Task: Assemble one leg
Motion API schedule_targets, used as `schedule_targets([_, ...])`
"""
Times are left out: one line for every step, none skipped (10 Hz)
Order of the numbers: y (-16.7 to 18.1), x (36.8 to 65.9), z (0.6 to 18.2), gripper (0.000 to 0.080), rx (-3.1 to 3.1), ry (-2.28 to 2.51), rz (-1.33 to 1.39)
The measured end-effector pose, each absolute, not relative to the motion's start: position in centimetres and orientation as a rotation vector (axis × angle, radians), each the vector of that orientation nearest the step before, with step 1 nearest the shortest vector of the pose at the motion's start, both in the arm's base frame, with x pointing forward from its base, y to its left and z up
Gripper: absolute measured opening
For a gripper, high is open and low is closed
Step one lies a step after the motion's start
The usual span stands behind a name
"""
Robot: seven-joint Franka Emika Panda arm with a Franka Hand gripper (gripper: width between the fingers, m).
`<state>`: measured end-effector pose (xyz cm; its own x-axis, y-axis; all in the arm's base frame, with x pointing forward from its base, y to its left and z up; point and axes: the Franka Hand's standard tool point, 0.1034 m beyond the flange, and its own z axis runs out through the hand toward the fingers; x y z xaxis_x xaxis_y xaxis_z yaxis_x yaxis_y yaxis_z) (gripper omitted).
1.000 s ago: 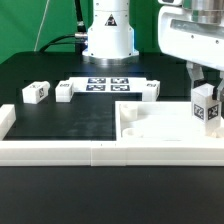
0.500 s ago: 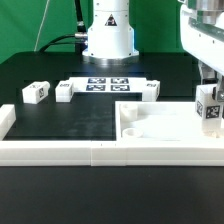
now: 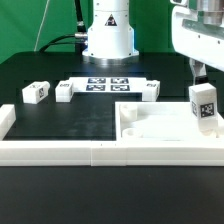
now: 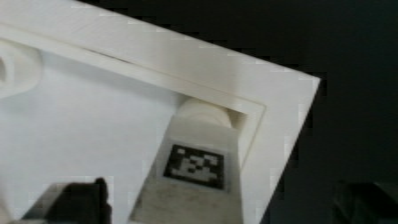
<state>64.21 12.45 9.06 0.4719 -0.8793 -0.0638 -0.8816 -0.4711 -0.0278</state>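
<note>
My gripper (image 3: pixel 202 78) is at the exterior view's right, open around a leg (image 3: pixel 203 103), a short white block with a black-and-white tag facing the camera. The leg is upright over the near right corner of the large flat white panel (image 3: pixel 150 127). I cannot tell if the leg touches the panel. In the wrist view the leg (image 4: pixel 206 140) runs down between my dark fingers (image 4: pixel 79 203), with its tag showing, above the panel's corner (image 4: pixel 125 110). Three more legs lie on the black table: two at the exterior view's left (image 3: pixel 35 92) (image 3: pixel 64 91) and one mid-table (image 3: pixel 150 90).
The marker board (image 3: pixel 108 84) lies in front of the robot base (image 3: pixel 107 35). Long white border rails run along the front (image 3: pixel 90 151) and the exterior view's left (image 3: pixel 6 118). The panel has round sockets (image 3: pixel 131 113).
My gripper with the leg drifted slightly to the exterior view's right, then came back left. The other legs have not moved.
</note>
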Motion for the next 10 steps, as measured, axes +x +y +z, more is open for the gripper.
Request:
schedule_targets([12.40,64.28,9.04,0.0645,-2.711,1.462,0.052])
schedule_targets([12.39,64.28,9.02,0.0648,-2.759,1.368,0.049])
schedule_targets([12.27,64.27,8.98,0.0648,-2.838,1.193,0.044])
schedule_targets([12.12,64.28,8.92,0.0649,-2.898,1.036,0.039])
schedule_targets([12.07,64.28,8.90,0.0649,-2.930,0.939,0.036])
schedule_targets([11.99,64.29,8.90,0.0649,-2.985,0.744,0.029])
schedule_targets([11.88,64.30,8.87,0.0649,-3.023,0.564,0.023])
schedule_targets([11.87,64.30,8.87,0.0649,-3.036,0.486,0.021])
schedule_targets([11.90,64.30,8.87,0.0649,-3.058,0.319,0.015])
schedule_targets([12.02,64.31,8.90,0.0649,-3.070,0.150,0.009])
